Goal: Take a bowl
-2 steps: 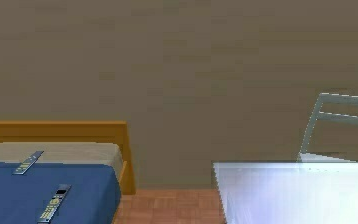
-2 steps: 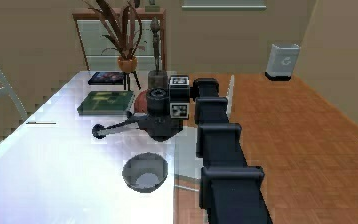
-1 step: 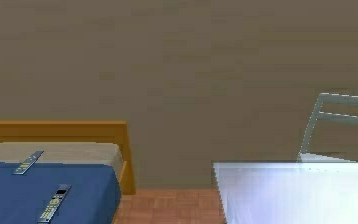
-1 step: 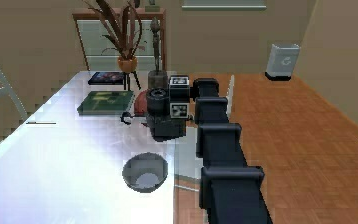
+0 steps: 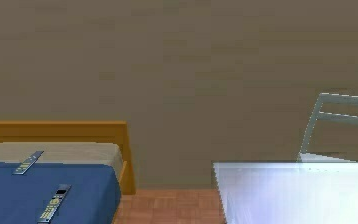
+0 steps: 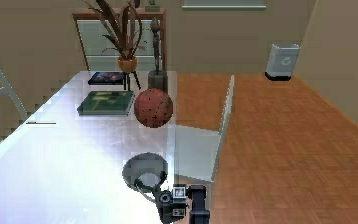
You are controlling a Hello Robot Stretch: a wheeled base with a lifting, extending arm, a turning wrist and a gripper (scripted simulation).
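White glossy table, wood floor beyond | grey bowl on its near edge, red-brown ball behind it | looks rigid, light, slick, probably breakable, so take the rim | gripper low right by the bowl, arm just showing at bottom edge | jaws, and any hold: can't tell

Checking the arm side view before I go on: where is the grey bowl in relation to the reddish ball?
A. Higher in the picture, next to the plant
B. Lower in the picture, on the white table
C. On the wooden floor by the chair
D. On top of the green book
B: the grey bowl rests on the white table, lower in the picture than the reddish ball.
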